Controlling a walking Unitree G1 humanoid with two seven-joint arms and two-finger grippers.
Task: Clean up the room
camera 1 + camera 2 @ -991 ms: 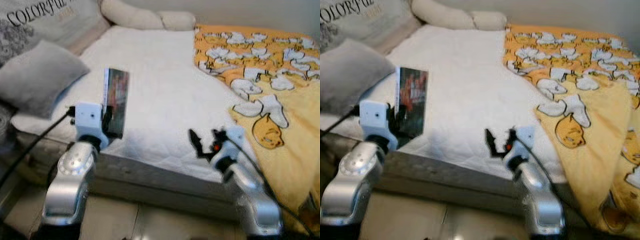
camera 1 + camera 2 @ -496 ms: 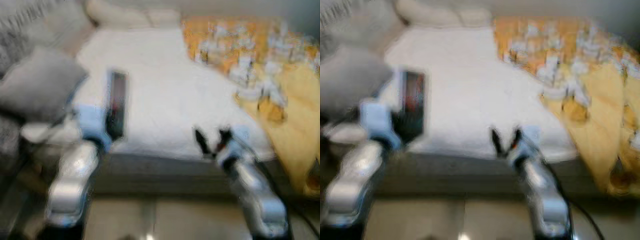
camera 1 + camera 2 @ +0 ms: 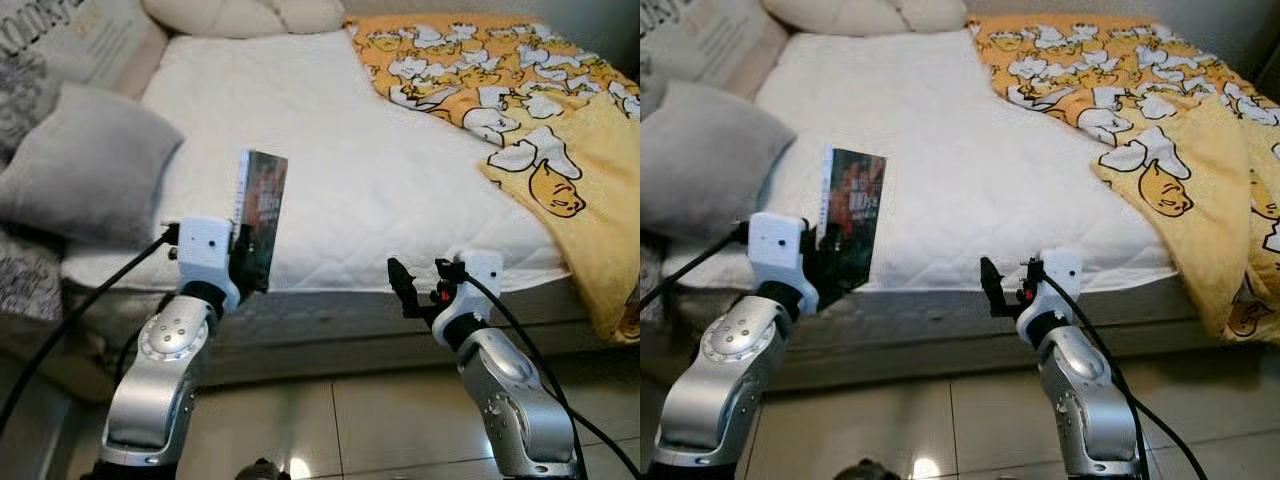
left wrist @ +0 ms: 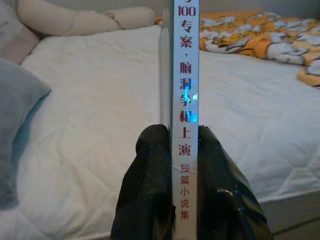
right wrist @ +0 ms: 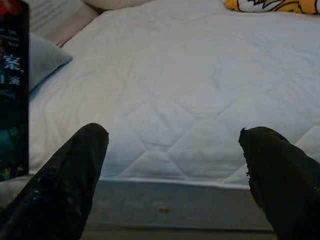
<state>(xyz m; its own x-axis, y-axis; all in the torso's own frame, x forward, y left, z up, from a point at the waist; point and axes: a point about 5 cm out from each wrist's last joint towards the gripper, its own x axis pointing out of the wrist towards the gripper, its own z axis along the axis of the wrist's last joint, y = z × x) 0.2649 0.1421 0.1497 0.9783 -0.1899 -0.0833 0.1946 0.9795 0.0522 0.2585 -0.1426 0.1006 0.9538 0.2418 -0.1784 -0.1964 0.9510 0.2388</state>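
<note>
While I stand at the foot of the bed (image 3: 400, 190), its white quilted mattress stretches ahead of me. An orange duck-print blanket (image 3: 530, 110) covers the bed's right side and hangs over the edge. A grey pillow (image 3: 85, 165) lies on the left. Beige floor tiles (image 3: 930, 420) show below. My left tool (image 4: 181, 150) is clamped on a thin book (image 3: 260, 215), held upright on edge over the mattress border. My right tool (image 3: 418, 281) hangs spread wide, gripping nothing, just before the bed's edge.
</note>
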